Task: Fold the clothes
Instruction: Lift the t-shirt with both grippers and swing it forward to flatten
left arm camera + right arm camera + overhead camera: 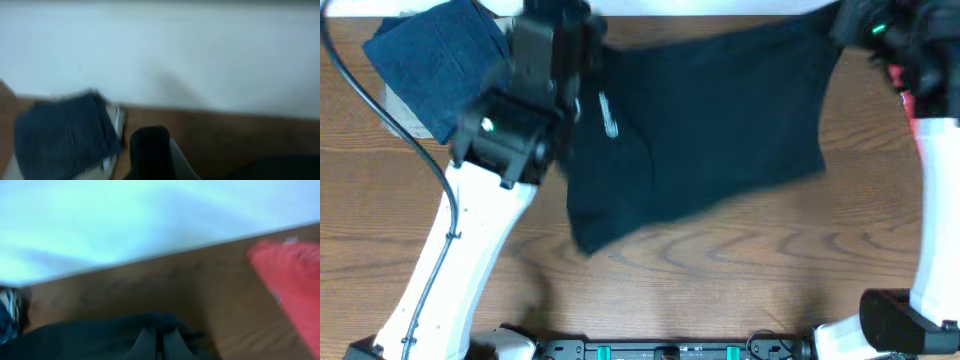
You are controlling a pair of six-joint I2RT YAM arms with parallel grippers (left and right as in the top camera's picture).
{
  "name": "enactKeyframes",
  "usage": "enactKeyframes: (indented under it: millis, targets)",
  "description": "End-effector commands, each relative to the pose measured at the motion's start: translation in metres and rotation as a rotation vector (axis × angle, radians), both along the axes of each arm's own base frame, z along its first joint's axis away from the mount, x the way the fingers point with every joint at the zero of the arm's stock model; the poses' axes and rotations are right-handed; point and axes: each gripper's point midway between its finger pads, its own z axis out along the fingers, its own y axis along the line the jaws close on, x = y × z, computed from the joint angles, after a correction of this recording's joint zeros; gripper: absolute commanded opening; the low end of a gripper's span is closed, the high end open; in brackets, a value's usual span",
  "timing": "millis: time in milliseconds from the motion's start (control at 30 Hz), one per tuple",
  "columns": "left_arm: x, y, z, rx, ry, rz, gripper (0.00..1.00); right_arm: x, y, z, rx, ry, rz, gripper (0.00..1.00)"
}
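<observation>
The black T-shirt [710, 120] hangs stretched across the far half of the table, its lower hem trailing toward the near left. A short line of white lettering [608, 115] shows near its left side. My left gripper [572, 62] holds the shirt's far left edge; in the left wrist view [152, 152] a wad of black fabric sits against a grey finger. My right gripper [842, 30] holds the far right corner. In the right wrist view [161, 339] two grey fingers are pressed together on black cloth [100, 335].
A folded navy blue garment [435, 55] lies at the far left on a pale sheet, and it also shows in the left wrist view [65, 135]. A red garment [912, 100] lies at the far right, seen too in the right wrist view [290, 280]. A white wall runs behind the table.
</observation>
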Motion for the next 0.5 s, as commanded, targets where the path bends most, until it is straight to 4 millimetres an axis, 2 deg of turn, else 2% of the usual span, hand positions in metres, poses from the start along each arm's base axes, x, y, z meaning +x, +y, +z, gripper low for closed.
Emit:
enactKeyframes:
  millis: [0,67,100,167,200,300,400,433,467]
  targets:
    - [-0.045,0.037,0.117,-0.015,-0.261,0.035,0.06,-0.057,-0.046,0.105,-0.068,-0.262,-0.098,0.01]
    - [-0.056,0.043,0.132,-0.027,-0.285,0.024,0.06,-0.072,-0.061,0.116,-0.075,-0.277,-0.125,0.01]
    - [-0.057,0.043,0.132,-0.027,-0.278,0.004,0.06,-0.076,-0.066,0.114,-0.071,-0.267,-0.128,0.01]
    - [-0.052,0.037,0.120,-0.025,-0.234,-0.052,0.06,-0.077,-0.069,0.102,-0.050,-0.220,-0.117,0.01]
    - [-0.046,0.031,0.107,-0.022,-0.192,-0.093,0.07,-0.075,-0.068,0.091,-0.038,-0.183,-0.101,0.01]
    - [-0.021,0.014,0.054,-0.019,-0.029,-0.171,0.07,-0.061,-0.064,0.047,-0.009,-0.037,-0.064,0.01]
    - [0.008,0.002,-0.026,-0.030,0.210,-0.189,0.07,-0.046,-0.061,-0.017,0.032,0.165,-0.047,0.01]
    - [0.016,-0.003,-0.058,-0.035,0.304,-0.193,0.06,-0.041,-0.058,-0.045,0.051,0.248,-0.040,0.01]
    - [0.021,-0.008,-0.087,-0.038,0.387,-0.204,0.06,-0.038,-0.056,-0.062,0.064,0.296,-0.029,0.01]
